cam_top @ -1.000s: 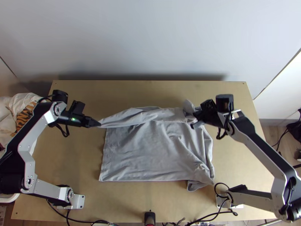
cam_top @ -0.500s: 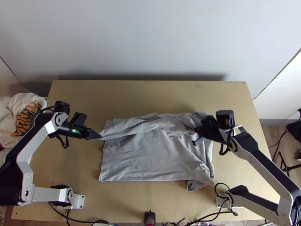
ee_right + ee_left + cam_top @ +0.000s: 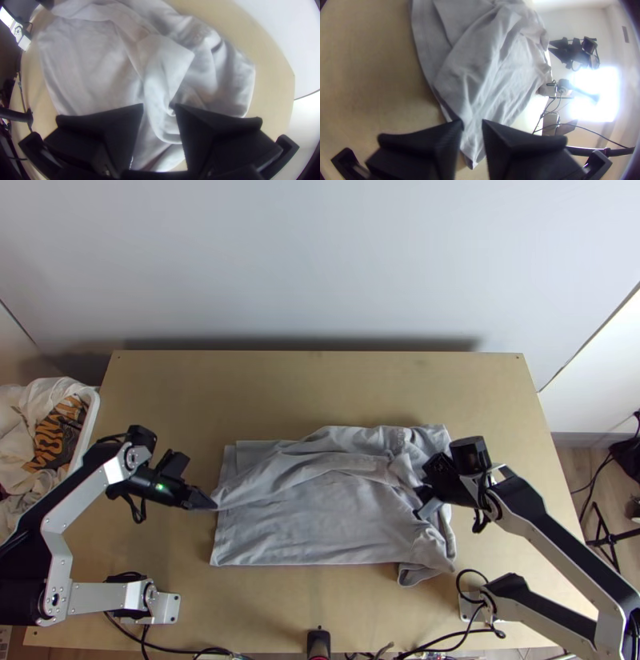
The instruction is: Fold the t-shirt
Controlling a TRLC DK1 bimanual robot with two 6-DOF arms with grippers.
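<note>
Left gripper [image 3: 214, 506] and right gripper [image 3: 422, 502] are sitting lower in the frame than in the earlier top views, and the grey t-shirt's [image 3: 312, 528] folded-over layer is lying farther down with them, its left tip now nearer the shirt's lower edge. The t-shirt is occupying the centre and lower centre of the frame on the light wooden table [image 3: 320, 380], its lower left part lying fairly flat. A long, wrinkled fold is running across it from the left gripper toward the right gripper, while its right side is lying bunched, with a small loose end projecting at the lower right. In the left wrist view, the left gripper [image 3: 472, 123] is standing slightly open, a narrow strip of grey cloth showing between its fingers. In the right wrist view, the right gripper [image 3: 160, 106] is standing open more widely, rumpled cloth showing in the gap. At the left edge of the top view, a white-rimmed basket [image 3: 90, 420] is holding heaped clothes [image 3: 28, 476]; at the right edge, a black stand [image 3: 610, 538] is standing on the floor.
</note>
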